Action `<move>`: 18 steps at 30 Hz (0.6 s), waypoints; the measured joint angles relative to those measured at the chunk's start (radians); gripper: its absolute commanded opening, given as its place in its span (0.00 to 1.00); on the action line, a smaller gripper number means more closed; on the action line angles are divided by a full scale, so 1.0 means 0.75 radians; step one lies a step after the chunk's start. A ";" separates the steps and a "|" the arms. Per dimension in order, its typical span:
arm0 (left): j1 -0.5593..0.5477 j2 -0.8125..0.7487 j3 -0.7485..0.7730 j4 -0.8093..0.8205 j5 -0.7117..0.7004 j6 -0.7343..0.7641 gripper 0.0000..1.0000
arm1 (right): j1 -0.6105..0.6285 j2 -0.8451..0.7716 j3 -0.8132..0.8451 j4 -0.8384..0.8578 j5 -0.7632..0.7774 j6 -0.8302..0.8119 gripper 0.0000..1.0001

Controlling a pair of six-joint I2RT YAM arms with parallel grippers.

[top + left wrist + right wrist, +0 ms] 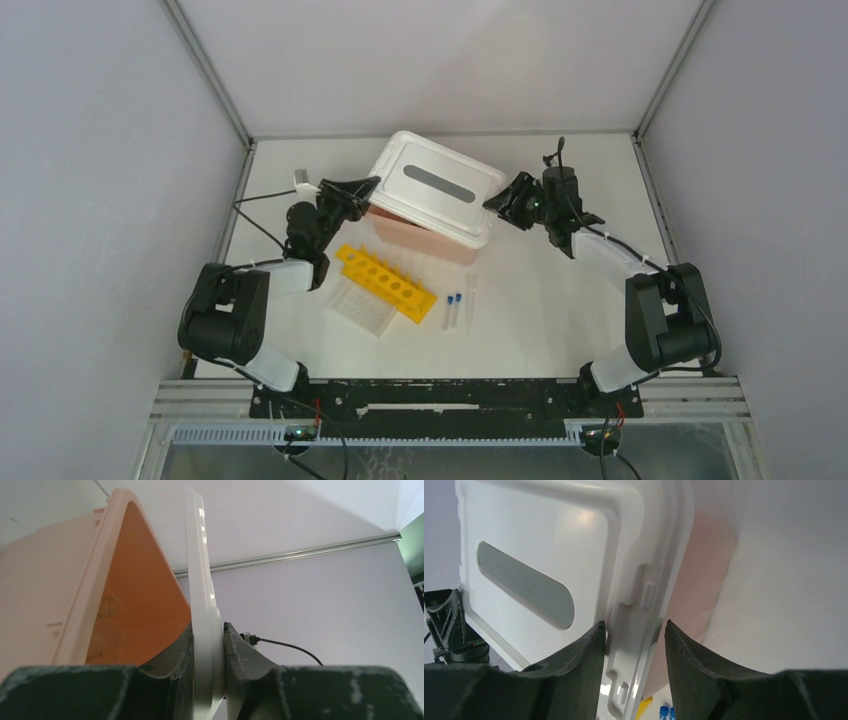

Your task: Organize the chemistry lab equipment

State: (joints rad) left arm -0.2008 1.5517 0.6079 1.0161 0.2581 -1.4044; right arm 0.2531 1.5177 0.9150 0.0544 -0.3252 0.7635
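A: What's shown?
B: Pink plastic storage box (420, 237) mid-table. Left gripper (372, 187) pinches its white grey-slotted lid (440, 180); right gripper (492, 203) loosely straddles the opposite rim. Yellow holed tube rack (386, 281) lies in front.
A: Advice?
B: Clamp right, then lift level.

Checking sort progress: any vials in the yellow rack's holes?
No, every hole in the yellow rack is empty; the blue-capped vials lie on the table beside it.
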 measured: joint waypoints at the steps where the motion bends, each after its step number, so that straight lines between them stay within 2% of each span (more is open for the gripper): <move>1: 0.005 0.007 -0.006 0.013 0.004 -0.007 0.27 | 0.004 0.002 0.004 -0.004 0.004 -0.001 0.54; 4: 0.021 0.026 -0.025 0.045 0.015 -0.021 0.35 | 0.012 0.009 0.014 -0.010 0.012 -0.004 0.54; 7: 0.041 0.038 -0.045 0.063 0.016 -0.027 0.39 | 0.016 0.017 0.022 -0.011 0.016 -0.005 0.54; 18: 0.135 0.042 -0.086 0.085 0.009 -0.023 0.41 | 0.030 0.022 0.057 -0.069 0.046 -0.006 0.54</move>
State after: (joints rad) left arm -0.0994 1.5833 0.5434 1.0801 0.2649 -1.4220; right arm 0.2756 1.5345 0.9581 0.0029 -0.2909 0.7589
